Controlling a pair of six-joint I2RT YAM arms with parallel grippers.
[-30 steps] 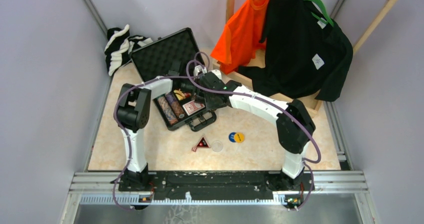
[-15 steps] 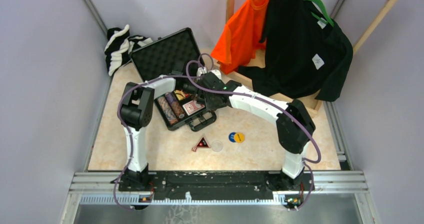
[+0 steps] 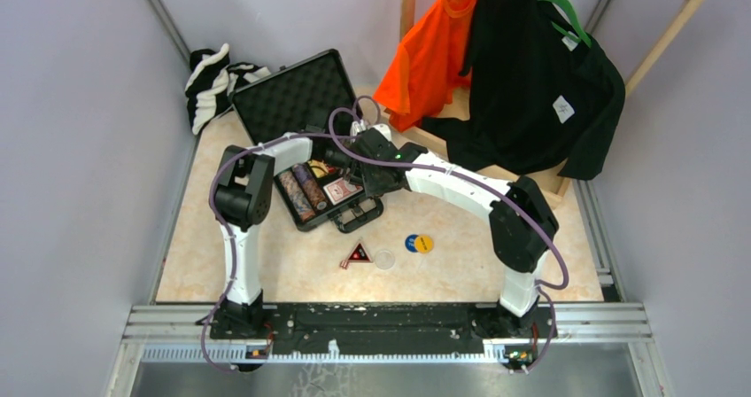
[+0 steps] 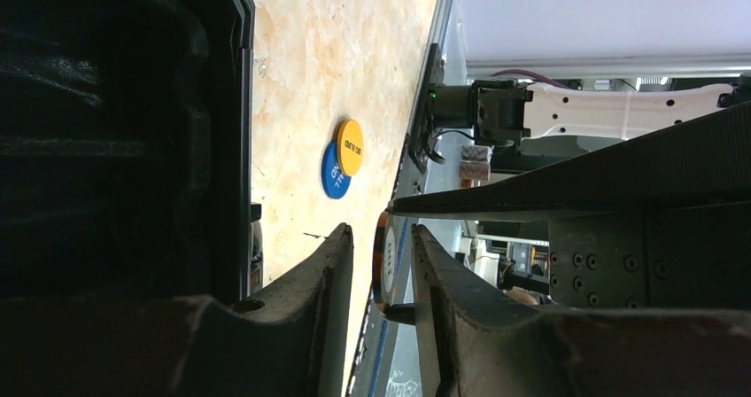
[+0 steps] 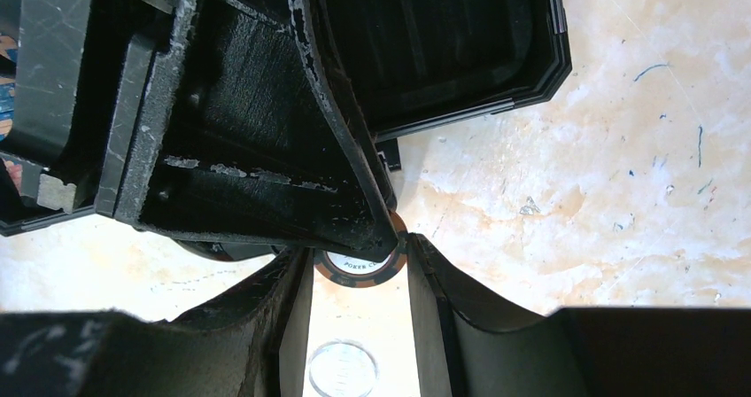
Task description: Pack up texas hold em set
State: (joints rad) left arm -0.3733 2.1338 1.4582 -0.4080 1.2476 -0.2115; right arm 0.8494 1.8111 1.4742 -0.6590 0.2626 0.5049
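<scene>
Mid handover, I reckon. R gripper (image 5: 360, 257) pinches one poker chip (image 5: 359, 268) by its rim, jaws roughly half apart, in the air just off the case's (image 3: 292, 105) 3 o'clock side. L gripper (image 4: 381, 237) straddles the same chip edge-on with slim gaps both sides, so no grip yet. Next, L must nip the faces square before R lets go, then drop it into a chip slot. Triangle (image 3: 356, 254), clear disc (image 3: 384, 258), blue & yellow discs (image 3: 419, 243) lie unpacked at case's 5 o'clock.
</scene>
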